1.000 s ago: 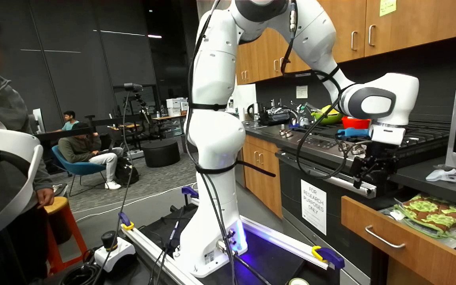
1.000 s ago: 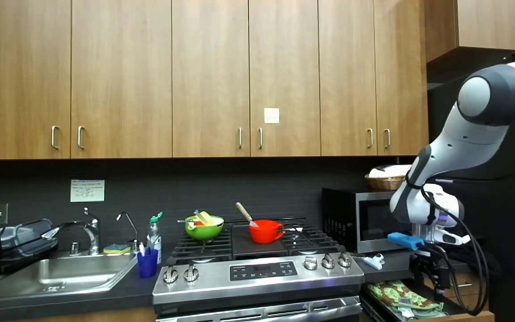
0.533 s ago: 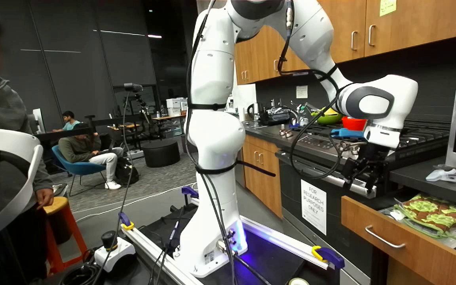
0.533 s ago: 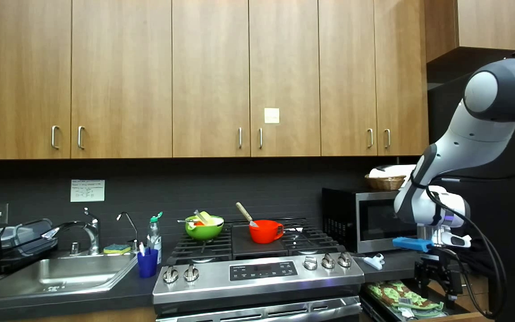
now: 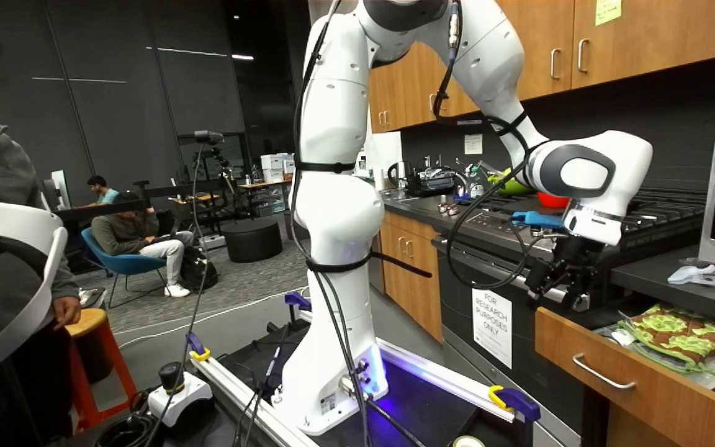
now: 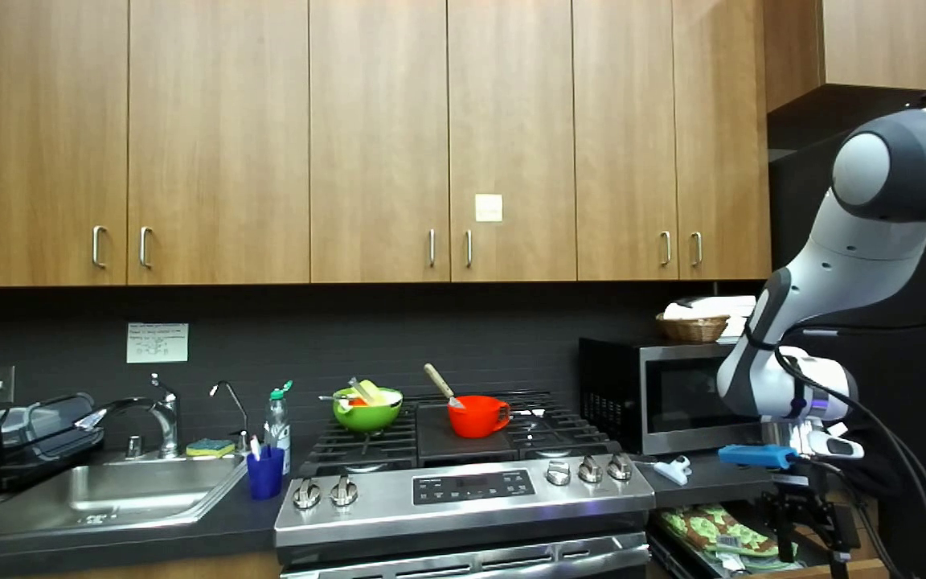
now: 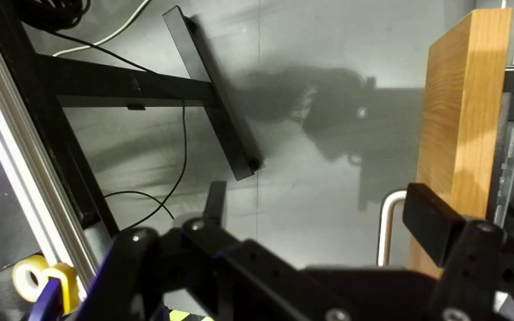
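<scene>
My black gripper (image 7: 324,214) is open and empty in the wrist view, its two fingers wide apart. The silver drawer handle (image 7: 386,227) shows between the fingers, beside the right one, and seems lower than the fingertips. The wooden drawer front (image 7: 444,111) is at the right of that view; the right finger overlaps it. In both exterior views the gripper (image 5: 554,298) (image 6: 813,555) points down near the pulled-out drawer (image 5: 634,372). A green and brown patterned cloth item (image 5: 686,332) lies in the drawer. Whether a finger touches the drawer cannot be told.
The oven front (image 5: 506,292) is behind the gripper. A white clip (image 5: 694,275) lies on the counter beside the microwave (image 6: 684,394). A red pot (image 6: 475,416) and green bowl (image 6: 368,414) stand on the stove. A clamp (image 5: 516,402) holds the robot's base frame.
The gripper has moved lower, going left in one exterior picture and right in the other, and the wrist has tilted. Two separated fingers now show more clearly. The drawer has not moved.
</scene>
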Robot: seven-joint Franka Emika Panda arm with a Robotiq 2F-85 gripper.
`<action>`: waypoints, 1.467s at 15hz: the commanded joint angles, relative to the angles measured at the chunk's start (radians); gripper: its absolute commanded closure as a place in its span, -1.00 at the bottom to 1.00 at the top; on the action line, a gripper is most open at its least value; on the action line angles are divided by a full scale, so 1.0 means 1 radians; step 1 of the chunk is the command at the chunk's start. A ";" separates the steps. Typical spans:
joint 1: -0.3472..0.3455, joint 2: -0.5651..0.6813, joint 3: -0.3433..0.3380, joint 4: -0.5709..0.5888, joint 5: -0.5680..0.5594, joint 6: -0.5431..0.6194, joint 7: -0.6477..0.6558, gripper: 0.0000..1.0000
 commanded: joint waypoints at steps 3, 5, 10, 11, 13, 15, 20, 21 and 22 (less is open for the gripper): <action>-0.005 0.036 -0.011 0.000 -0.016 -0.020 -0.018 -1.00; -0.007 0.057 -0.010 0.002 -0.008 -0.024 -0.024 -1.00; -0.006 0.108 -0.011 0.006 -0.002 -0.022 -0.035 -1.00; -0.005 0.118 -0.011 0.006 -0.001 -0.019 -0.037 -1.00; -0.006 0.128 -0.010 0.007 0.008 -0.015 -0.042 -1.00; -0.007 0.135 -0.006 0.011 0.022 -0.008 -0.049 -1.00; -0.008 0.148 0.001 0.028 0.052 0.004 -0.067 -1.00; -0.009 0.154 0.005 0.034 0.067 0.009 -0.073 -1.00; -0.009 0.159 0.007 0.039 0.078 0.010 -0.078 -1.00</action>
